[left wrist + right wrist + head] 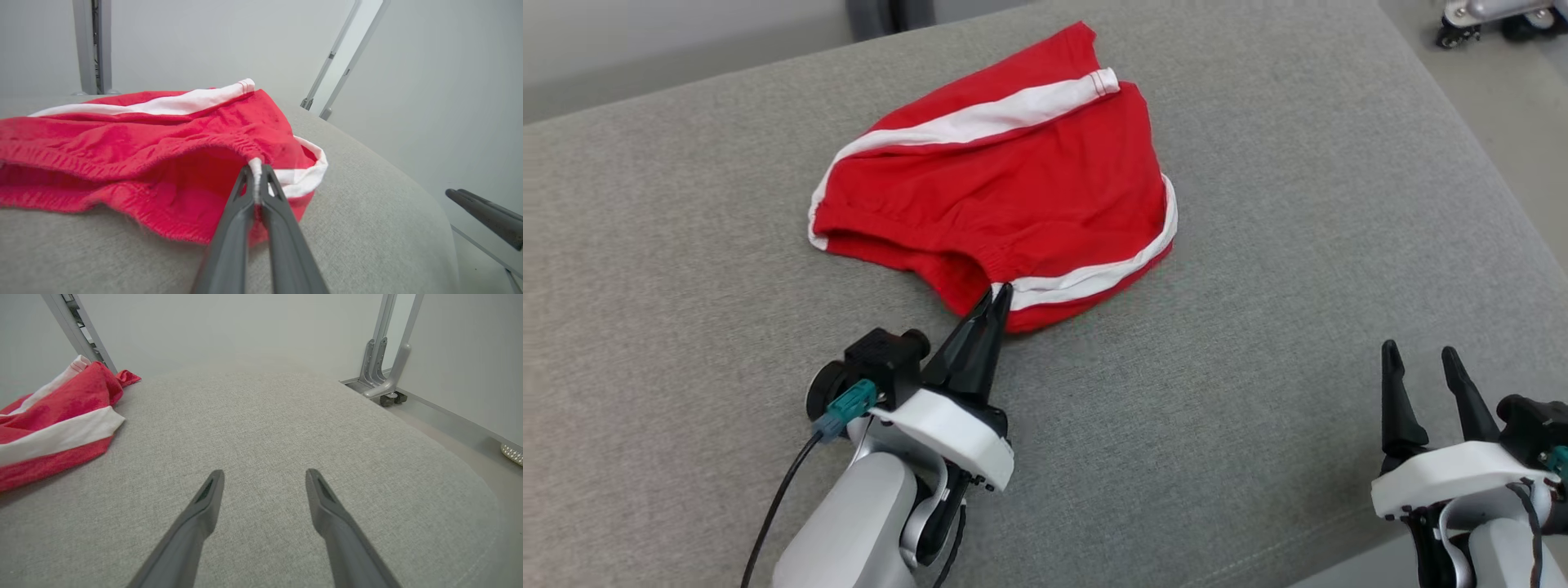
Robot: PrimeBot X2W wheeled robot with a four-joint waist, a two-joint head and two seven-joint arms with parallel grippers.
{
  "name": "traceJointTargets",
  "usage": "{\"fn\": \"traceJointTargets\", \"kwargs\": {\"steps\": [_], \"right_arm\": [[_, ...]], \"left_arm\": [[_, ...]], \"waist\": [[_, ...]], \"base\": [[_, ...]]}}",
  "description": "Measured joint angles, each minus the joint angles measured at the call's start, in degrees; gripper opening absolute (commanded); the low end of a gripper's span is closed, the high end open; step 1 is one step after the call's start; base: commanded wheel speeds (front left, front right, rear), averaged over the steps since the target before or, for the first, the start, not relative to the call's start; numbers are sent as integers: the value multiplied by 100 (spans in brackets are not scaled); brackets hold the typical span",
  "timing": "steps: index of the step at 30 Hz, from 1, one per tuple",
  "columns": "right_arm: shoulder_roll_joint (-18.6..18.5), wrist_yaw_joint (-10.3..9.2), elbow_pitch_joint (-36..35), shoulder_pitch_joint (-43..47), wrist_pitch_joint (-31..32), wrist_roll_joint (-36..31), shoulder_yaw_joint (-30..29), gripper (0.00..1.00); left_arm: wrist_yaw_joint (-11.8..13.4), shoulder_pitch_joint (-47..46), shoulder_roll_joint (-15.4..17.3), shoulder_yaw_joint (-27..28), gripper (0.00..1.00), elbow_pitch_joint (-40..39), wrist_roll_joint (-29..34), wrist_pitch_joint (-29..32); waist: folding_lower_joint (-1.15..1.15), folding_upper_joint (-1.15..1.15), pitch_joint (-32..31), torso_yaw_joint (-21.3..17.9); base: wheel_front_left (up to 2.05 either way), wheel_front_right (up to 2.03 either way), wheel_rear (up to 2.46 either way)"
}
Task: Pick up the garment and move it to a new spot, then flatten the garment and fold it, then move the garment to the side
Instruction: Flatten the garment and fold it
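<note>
On grey cushion (1282, 269), red shorts (1013, 196)

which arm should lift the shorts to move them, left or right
Left. The left gripper is shut on the white trim at the near edge of the red shorts. The right gripper sits open over the grey cushion, apart from them.

Left gripper (996, 296): arm extended forward, fingers pinched together on the garment (1013, 188) edge. Right gripper (1419, 353): fingers parted, pointing forward.
</note>
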Motion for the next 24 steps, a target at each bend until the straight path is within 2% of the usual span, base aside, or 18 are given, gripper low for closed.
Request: {"fn": "traceJointTargets", "kwargs": {"steps": [9,17,24], "right_arm": [[12,0,224,249,0,-69,30,100],[9,0,346,398,0,-54,247,100],[12,0,383,500,0,-64,408,100]], "left_arm": [[-54,1130,10,808,0,-659,299,0],[37,1892,11,1305,0,-587,370,1],[212,2186,9,1849,0,-421,466,0]], "waist": [[0,0,-498,713],[0,0,-1002,1278],[0,0,-1234,1515]], "base": [[0,0,0],[0,0,0],[0,0,0]]}}
